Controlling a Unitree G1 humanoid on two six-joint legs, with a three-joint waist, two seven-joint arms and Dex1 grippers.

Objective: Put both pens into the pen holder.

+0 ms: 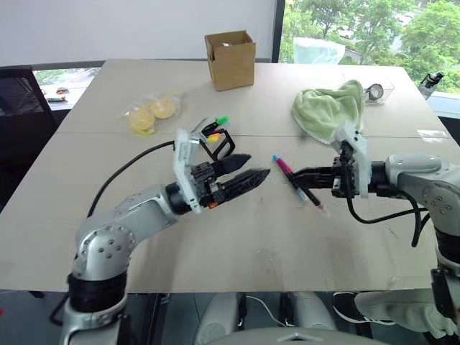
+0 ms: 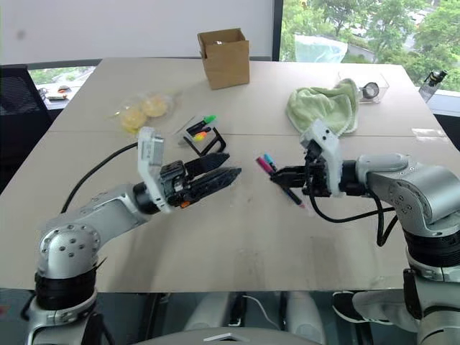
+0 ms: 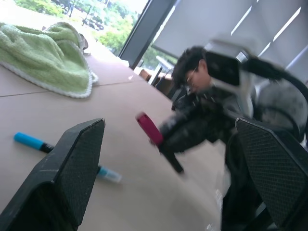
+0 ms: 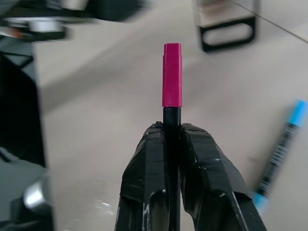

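The right pincer (image 4: 172, 132) is clamped on the magenta pen (image 4: 172, 74) by its black barrel, lifted over mid-counter (image 1: 237, 251). Its long axis slants across the fingertips, cap leading toward the spread, empty left pincer (image 1: 243, 172). Keep that squeeze firm until the left pincer has hold of the pen, then let go. The blue pen (image 4: 281, 144) lies flat beneath, slanting toward the near edge.

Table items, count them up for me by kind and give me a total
Marker pens: 2, magenta pen in the right claw, blue pen lying flat
Pen holder: 1
Highlighters in the holder: 3
Cardboard box: 1
Green towel: 1
Bag of yellow items: 1
Clear container: 1
Total: 10
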